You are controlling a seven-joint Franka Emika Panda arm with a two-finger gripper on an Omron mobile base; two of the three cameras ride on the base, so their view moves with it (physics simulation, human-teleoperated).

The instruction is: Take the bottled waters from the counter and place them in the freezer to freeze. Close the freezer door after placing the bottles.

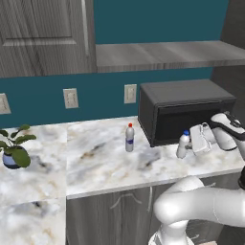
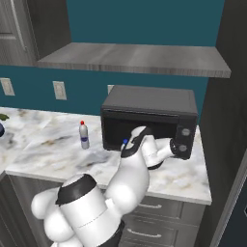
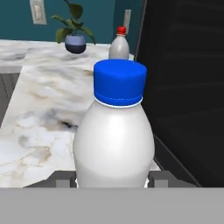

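A blue-capped bottled water (image 3: 116, 140) stands on the white marble counter (image 1: 95, 162), just in front of the black microwave. It also shows as a small bottle (image 1: 183, 145) in the left base view, and its blue cap (image 2: 125, 143) peeks past the arm in the right base view. My gripper (image 3: 113, 179) reaches in from the right, its fingertips pressed against the bottle's lower sides, shut on it. The red-capped bottle (image 1: 129, 138) stands upright and free farther left on the counter (image 2: 84, 135), beyond the held one (image 3: 119, 46). The freezer and its door are out of view.
The black microwave (image 1: 186, 110) sits close behind and right of the held bottle. A potted plant (image 1: 14, 148) stands at the counter's far left. A grey shelf (image 1: 167, 55) hangs above, and wall outlets (image 1: 71, 98) line the teal wall.
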